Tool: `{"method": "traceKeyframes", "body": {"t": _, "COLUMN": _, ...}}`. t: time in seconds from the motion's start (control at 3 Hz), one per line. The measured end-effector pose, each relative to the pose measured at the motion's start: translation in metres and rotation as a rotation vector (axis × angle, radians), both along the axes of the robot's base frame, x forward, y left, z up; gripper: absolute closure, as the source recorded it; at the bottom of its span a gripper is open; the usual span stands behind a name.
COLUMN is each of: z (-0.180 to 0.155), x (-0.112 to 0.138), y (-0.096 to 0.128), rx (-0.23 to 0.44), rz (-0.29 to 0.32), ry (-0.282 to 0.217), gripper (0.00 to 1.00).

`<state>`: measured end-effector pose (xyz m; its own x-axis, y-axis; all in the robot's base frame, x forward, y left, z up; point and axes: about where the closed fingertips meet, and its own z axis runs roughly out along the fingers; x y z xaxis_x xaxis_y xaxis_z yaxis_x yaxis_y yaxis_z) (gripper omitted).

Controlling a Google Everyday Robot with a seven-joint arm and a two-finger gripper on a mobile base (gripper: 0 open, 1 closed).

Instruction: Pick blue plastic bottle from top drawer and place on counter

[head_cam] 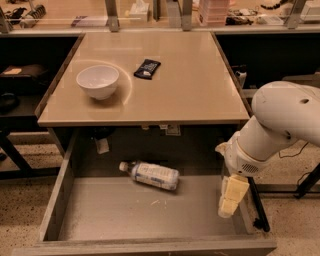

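Currently the blue plastic bottle [151,174] lies on its side in the top drawer [125,215], near its back. Over the drawer's right wall hangs the hand [229,199]; its state I cannot tell.

This looks like a robotics lab or workshop. The counter [190,85] is a plain beige work table, with a wide grey top drawer [125,220] open under its front edge. Behind the counter runs a long bench [65,10] cluttered with boxes [212,11] and fitted with metal posts [111,10]. Speckled hard floor [295,230] lies right of the counter. The robot's gripper [229,197] hangs below the counter's front right corner.
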<state>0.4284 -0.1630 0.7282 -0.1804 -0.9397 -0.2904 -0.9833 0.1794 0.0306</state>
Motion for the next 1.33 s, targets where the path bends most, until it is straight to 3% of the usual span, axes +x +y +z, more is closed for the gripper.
{"method": "traceKeyframes", "body": {"t": 0.67, "z": 0.0, "x": -0.002, "y": 0.001, "rx": 0.012, "rz": 0.007, "ry": 0.009, "gripper": 0.0}}
{"method": "traceKeyframes", "body": {"t": 1.0, "z": -0.007, "x": 0.006, "y": 0.01, "rx": 0.062, "rz": -0.008, "ry": -0.025, "gripper": 0.0}}
{"method": "traceKeyframes", "body": {"t": 1.33, "z": -0.035, "x": 0.031, "y": 0.046, "rx": 0.255, "rz": -0.049, "ry": -0.094, "gripper": 0.0}}
